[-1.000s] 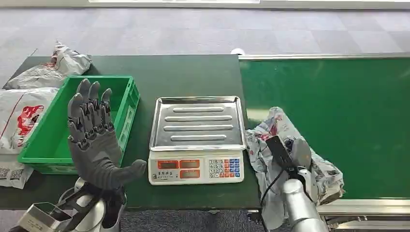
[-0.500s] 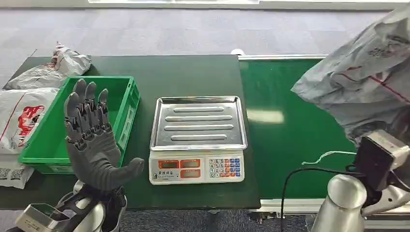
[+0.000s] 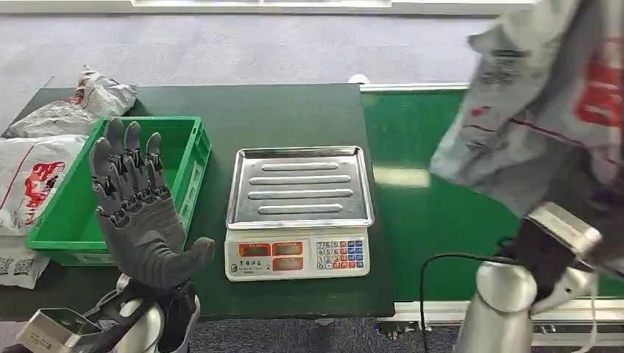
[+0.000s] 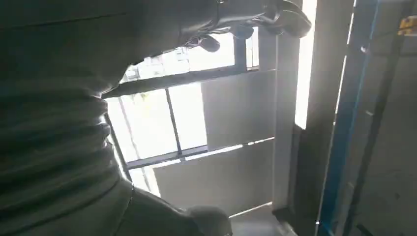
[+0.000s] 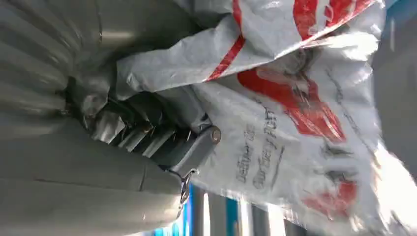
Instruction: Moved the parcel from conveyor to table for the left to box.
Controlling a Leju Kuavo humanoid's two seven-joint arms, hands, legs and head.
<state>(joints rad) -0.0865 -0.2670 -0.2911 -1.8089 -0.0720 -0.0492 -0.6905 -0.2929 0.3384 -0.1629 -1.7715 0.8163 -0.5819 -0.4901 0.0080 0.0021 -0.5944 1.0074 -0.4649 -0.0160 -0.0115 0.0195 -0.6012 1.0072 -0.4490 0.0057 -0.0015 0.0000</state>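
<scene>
A grey plastic parcel [image 3: 544,110] with red print hangs high above the green conveyor [image 3: 441,213] at the right, lifted close to the camera. My right hand [image 5: 147,132] grips it; in the right wrist view the dark fingers [image 5: 133,130] dig into the crumpled bag [image 5: 290,113]. The right wrist camera block [image 3: 552,246] shows below the parcel in the head view. My left hand [image 3: 140,213] is raised upright with fingers spread and nothing in it, in front of the green box [image 3: 81,198] on the dark table [image 3: 287,110].
A scale [image 3: 298,213] with a steel tray stands mid-table, between the box and the conveyor. Several other grey parcels [image 3: 44,147] lie on the table left of and behind the box. Grey floor lies beyond the table.
The right hand lifted the parcel off the conveyor, from lying on the belt to high in the air and farther right. The left hand stayed about where it was.
</scene>
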